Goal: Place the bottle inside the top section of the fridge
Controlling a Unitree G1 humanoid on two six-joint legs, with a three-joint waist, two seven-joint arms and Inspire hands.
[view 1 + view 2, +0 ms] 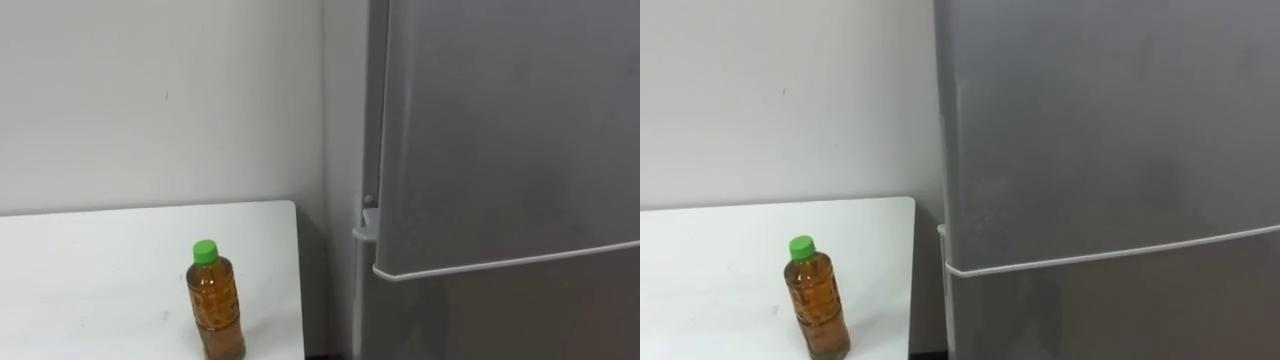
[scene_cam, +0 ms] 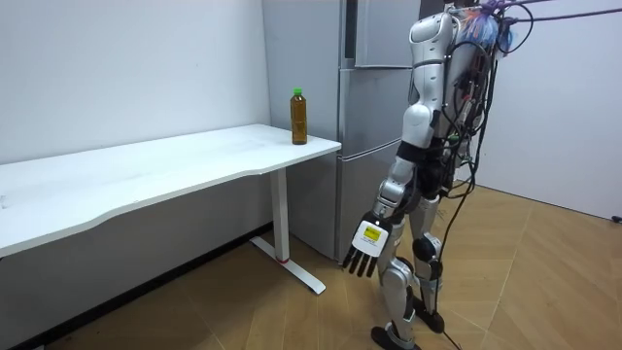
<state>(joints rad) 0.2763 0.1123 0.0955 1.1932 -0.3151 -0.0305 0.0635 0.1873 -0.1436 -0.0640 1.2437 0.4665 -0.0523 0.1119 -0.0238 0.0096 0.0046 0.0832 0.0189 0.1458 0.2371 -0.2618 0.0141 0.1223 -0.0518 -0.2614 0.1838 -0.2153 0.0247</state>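
A bottle of amber liquid with a green cap stands upright on the white table, near the table's right end beside the fridge. In the room view the bottle stands at the table's corner. The grey fridge rises straight before me with its upper door shut; a pale seam separates it from the lower door. I stand upright facing the fridge. My left hand hangs low at my side, fingers straight, holding nothing, well below the table top and apart from the bottle.
A narrow gap separates the table's right edge from the fridge side. The white wall runs behind the table. Wooden floor lies open behind me, and the long table top stretches to the room view's left.
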